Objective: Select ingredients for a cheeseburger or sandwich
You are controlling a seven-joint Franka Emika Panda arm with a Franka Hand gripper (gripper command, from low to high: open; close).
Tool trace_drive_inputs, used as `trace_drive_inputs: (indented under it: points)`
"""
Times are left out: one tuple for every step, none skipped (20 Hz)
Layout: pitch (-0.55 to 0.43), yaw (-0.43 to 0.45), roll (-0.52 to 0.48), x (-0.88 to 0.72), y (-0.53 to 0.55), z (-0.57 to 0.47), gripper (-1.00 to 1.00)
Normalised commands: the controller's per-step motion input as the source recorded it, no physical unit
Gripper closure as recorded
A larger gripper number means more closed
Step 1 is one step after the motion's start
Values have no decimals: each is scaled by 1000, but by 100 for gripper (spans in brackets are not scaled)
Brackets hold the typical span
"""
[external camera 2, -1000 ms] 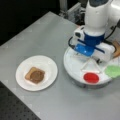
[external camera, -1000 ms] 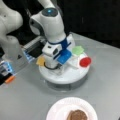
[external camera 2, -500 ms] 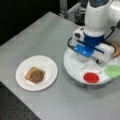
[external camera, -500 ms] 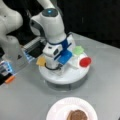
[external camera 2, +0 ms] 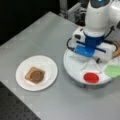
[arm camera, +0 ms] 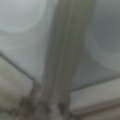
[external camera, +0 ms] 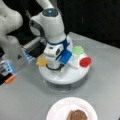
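Over the white divided tray (external camera 2: 75, 67), at a front view's right, the arm's gripper (external camera 2: 96, 60) hangs low, its head pressed down close to the compartments; from where I stand I cannot tell whether it is released or grasping anything, since the arm's own body covers the fingertips. In the tray a red disc (external camera 2: 91, 77) lies in the near compartment and the green lettuce (external camera 2: 113, 70) just beside it toward the right edge. In a front view the same tray (external camera: 62, 76) shows a yellow cheese square (external camera: 41, 61) at its left rim, with the gripper (external camera: 56, 67) between that and the lettuce. Well apart from the tray, on the grey tabletop (external camera 2: 45, 35), sits a white paper plate (external camera 2: 47, 65) carrying a tan bread square (external camera 2: 28, 74) with a brown patty (external camera 2: 37, 76) resting on top of it. The wrist view gives only pale tray surfaces and a dividing ridge, very near.
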Motion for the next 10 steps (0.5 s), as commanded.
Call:
trace_drive_inputs:
  points:
    - [-82,301,-75,-290,-148,-183,-100]
    - [-78,308,-60,-296,-156,-184,-100]
    - [-76,319,-50,-304,-166,-183,-100]
    - [-72,327,-43,-304,-172,-180,-100]
    - [-69,330,-40,-303,-177,-174,-100]
    - [-65,327,-36,-304,-184,-169,-100]
    - [-63,307,-33,-305,-187,-165,-100]
    - [-64,320,-27,-303,-198,-164,-100]
    - [-63,337,-18,-300,-213,-166,-100]
    - [-62,356,-8,-295,-228,-166,-100]
